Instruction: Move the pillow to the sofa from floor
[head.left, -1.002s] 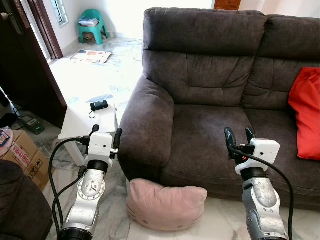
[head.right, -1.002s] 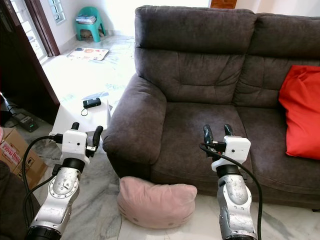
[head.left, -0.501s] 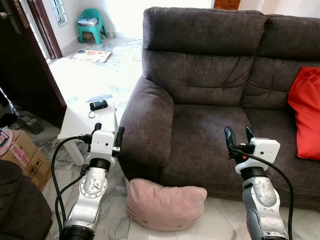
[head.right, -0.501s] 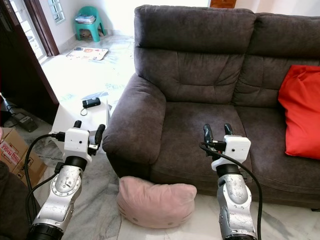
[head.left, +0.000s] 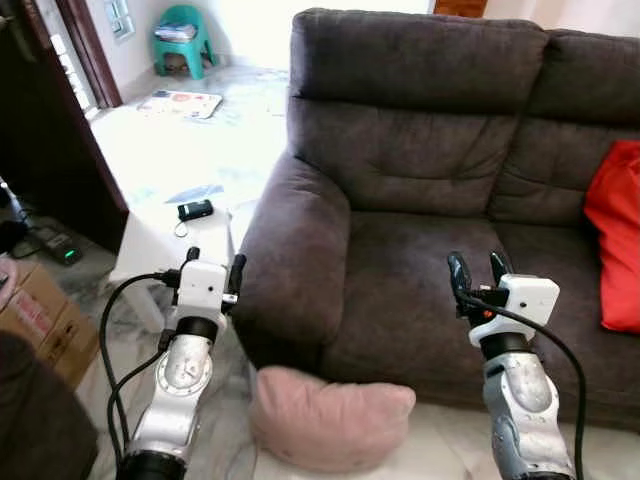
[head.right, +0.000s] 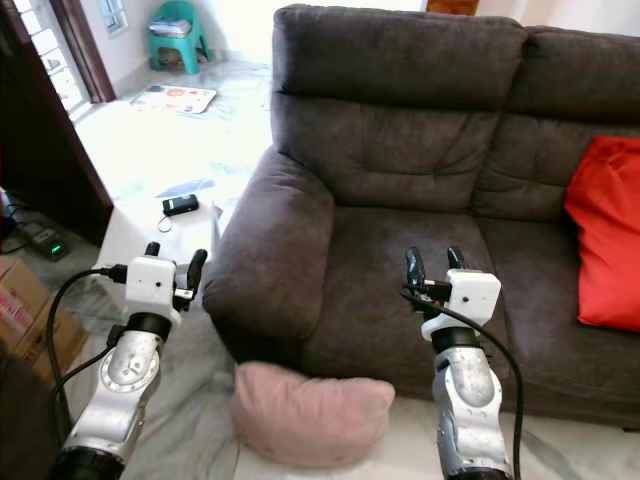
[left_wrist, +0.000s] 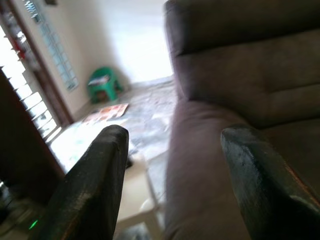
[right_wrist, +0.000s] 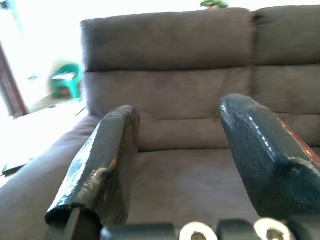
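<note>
pink pillow (head.left: 330, 420): lies on the marble floor (head.left: 200, 160), against the base of the sofa front, below the seat nearest the armrest; between the two raised arms as the head views show it; touched by neither gripper.

dark grey sofa (head.left: 420, 190): fabric, two seats visible, rounded armrest (head.left: 290, 250) toward the robot's left. the seat above the pillow is bare.

red cushion (head.left: 618, 240): stands on the far seat at the robot's right, leaning on the backrest, well apart from the pillow.

left gripper (head.left: 211, 264): held up in the air beside the outer face of the armrest, above the floor; jaws apart, holding nothing. the left wrist view shows its two black fingers (left_wrist: 95, 185) spread wide with the armrest between them in the background.

right gripper (head.left: 474, 267): held up in front of the sofa seat, above and to the right of the pillow; jaws apart, holding nothing. the right wrist view shows its fingers (right_wrist: 105, 165) spread, facing the backrest.

white desk (head.left: 165, 245): low, just beside the armrest on the robot's left; carries a small black device (head.left: 195, 210).

cardboard box (head.left: 40, 320): on the floor at the robot's far left.

green plastic stool (head.left: 185, 40): far back near the wall, with a printed board (head.left: 180, 102) lying flat on the floor near it.
</note>
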